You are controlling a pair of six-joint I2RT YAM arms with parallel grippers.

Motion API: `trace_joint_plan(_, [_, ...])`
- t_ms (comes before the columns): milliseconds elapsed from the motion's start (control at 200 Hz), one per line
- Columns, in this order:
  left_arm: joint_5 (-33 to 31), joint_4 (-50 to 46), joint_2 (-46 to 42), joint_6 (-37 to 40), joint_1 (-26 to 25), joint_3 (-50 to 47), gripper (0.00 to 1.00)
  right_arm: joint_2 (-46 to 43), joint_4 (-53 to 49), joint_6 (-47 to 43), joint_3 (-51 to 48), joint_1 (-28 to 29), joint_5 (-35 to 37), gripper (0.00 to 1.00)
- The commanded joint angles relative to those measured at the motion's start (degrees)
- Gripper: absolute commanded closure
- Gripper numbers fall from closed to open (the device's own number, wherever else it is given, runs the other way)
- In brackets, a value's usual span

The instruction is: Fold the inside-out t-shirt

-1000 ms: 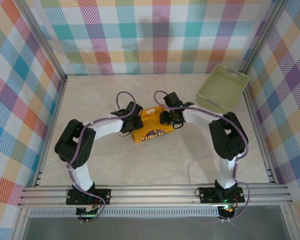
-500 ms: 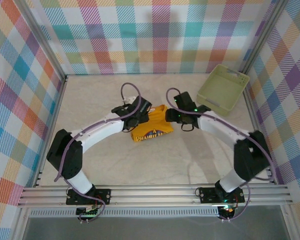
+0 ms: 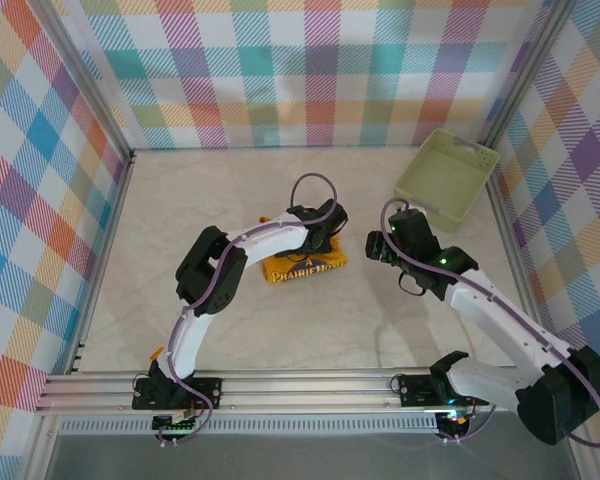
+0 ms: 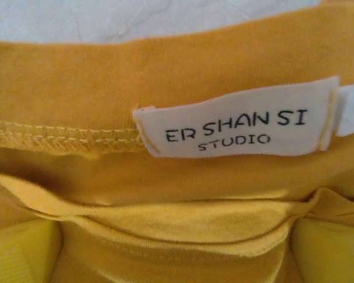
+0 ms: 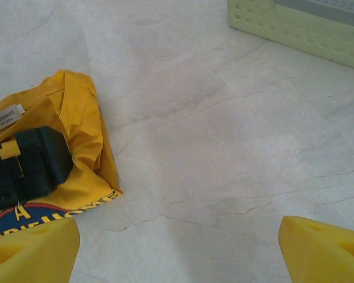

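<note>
Left gripper [image 4: 177,253]: jaws spread wide, right above the inside-out t-shirt [image 3: 302,265], fabric lying between its pads.
Right gripper [image 5: 180,247]: jaws wide, empty, beside the t-shirt on the basket side.
Neck label [image 4: 236,121]: "ER SHAN SI STUDIO".
Print [image 3: 302,269]: "PRAIRIE", the rest unclear.
T-shirt: folded bundle on the surface [image 3: 280,330], well apart from the pale green basket [image 3: 445,175].
</note>
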Motion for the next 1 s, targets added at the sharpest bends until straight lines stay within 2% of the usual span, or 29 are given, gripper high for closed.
trace_joint_plan(0, [1.1, -3.1, 2.2, 6.2, 5.8, 0.1, 0.00, -2.8, -1.1, 0.2, -2.1, -0.1, 0.9, 0.12])
trace_joint_plan(90, [3.6, -2.1, 2.6, 14.4, 10.4, -0.4, 0.00, -4.8, -1.6, -0.7, -2.9, -0.2, 2.0, 0.11])
trace_joint_plan(265, [3.0, -7.1, 3.4, 25.9, 18.6, 3.4, 0.00, -9.2, -2.6, -1.7, -3.8, -0.3, 4.6, 0.09])
trace_joint_plan(480, [3.9, -12.9, 8.9, 35.1, 28.6, 13.7, 0.00, -13.6, -4.4, -1.9, -3.3, -0.5, 5.7, 0.08])
trace_joint_plan(600, [0.6, -16.7, 14.1, 40.3, 32.8, 21.2, 0.00, -15.8, -6.6, -2.6, -2.1, -0.5, 7.0, 0.07])
trace_joint_plan(720, [-5.2, -17.8, 16.2, 44.6, 35.7, 25.4, 0.00, -17.8, -7.9, -3.4, -1.9, -0.5, 8.5, 0.06])
trace_joint_plan(815, [-6.4, -17.3, 15.6, 46.8, 37.2, 27.1, 0.00, -18.3, -7.1, -4.2, -2.7, -0.6, 9.1, 0.04])
trace_joint_plan(860, [-6.4, -17.3, 14.8, 46.9, 37.0, 27.5, 0.00, -17.7, -6.8, -4.4, -3.1, -0.6, 9.7, 0.03])
trace_joint_plan(940, [-10.0, -15.4, 12.0, 47.3, 35.8, 26.0, 0.00, -15.9, -6.2, -3.8, -3.3, -0.8, 11.0, 0.02])
trace_joint_plan(995, [-8.4, -14.3, 9.1, 46.9, 35.1, 24.1, 0.00, -14.5, -3.9, -4.7, -3.9, -0.9, 10.9, 0.00])
